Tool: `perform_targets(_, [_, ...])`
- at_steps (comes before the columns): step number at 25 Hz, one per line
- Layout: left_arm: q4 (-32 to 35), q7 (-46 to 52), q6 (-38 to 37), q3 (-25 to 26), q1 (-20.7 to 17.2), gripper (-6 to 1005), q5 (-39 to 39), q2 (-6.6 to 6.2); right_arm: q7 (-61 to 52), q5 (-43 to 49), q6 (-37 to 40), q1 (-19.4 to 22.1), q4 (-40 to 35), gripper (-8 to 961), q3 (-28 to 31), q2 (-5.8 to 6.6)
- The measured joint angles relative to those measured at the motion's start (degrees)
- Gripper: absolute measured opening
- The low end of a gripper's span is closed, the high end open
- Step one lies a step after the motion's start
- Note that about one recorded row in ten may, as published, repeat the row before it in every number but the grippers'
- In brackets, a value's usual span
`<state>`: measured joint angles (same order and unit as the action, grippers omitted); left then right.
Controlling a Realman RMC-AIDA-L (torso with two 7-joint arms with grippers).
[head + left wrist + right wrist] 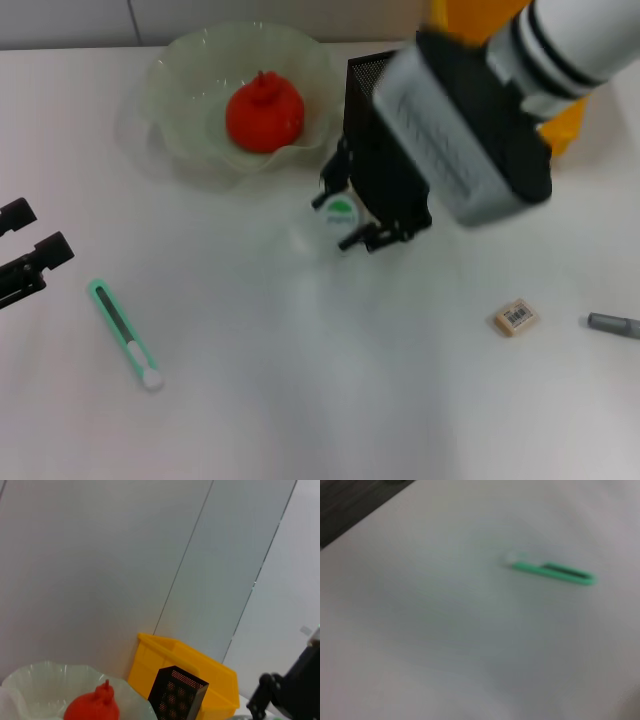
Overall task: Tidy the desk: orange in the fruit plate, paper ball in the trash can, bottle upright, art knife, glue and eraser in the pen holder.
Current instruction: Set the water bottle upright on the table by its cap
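Black fingers of the left gripper (28,250) sit spread and empty at the left edge of the frame, so leave that arm parked. Just to its right, in the lower left, the green art knife (124,334) lies flat on the white desk (300,400), waiting its turn. In the upper left centre the orange (264,112) already rests in the clear fruit plate (175,100).

Your work is at the centre. The right gripper (345,212) reaches down from the upper right, and its fingers look pinched on the green-and-white top of the clear bottle (340,213). The bottle's body is so transparent that its lean is hard to read. Judging from this, the step in hand is standing the bottle up.

- Swing the top over the base slowly, so the base pivots on the desk rather than skidding.
- Mind the black mesh pen holder (362,85) just behind the gripper, and the rim of the plate to its left. Both are close enough to clip.
- Let go only when the base sits flat, then lift straight up.

Further right, in the lower right, the eraser (514,317) and the grey glue stick (612,324) lie apart on the desk. The yellow trash can (566,128) shows behind the arm at the upper right.
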<state>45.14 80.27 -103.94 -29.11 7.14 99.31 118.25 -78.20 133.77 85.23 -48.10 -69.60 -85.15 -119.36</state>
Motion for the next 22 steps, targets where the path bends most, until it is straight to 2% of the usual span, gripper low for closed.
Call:
perform_targets(3, [0.2, -0.2, -0.1, 0.1, 0.1, 855, 0.0, -0.04, -3.5, -1.8, 0.1, 0.8, -0.2, 437, 3.0, 0.02])
perform_targets(12, [2.0, -2.9, -0.8, 4.1, -0.1, 855, 0.0, -1.67, -16.0, -9.5, -2.4, 3.2, -1.6, 438, 9.0, 0.02])
perform_targets(17, [2.1, -5.1, -0.9, 4.4, -0.4, 854, 0.0, -1.94, -20.6, -15.4, -5.2, 4.1, -0.1, 438, 9.7, 0.01])
perform_targets(22, [1.5, -10.4, -0.4, 8.3, -0.3, 854, 0.0, -1.99, -24.6, -21.7, -9.5, 3.7, 3.5, 437, 8.5, -0.08])
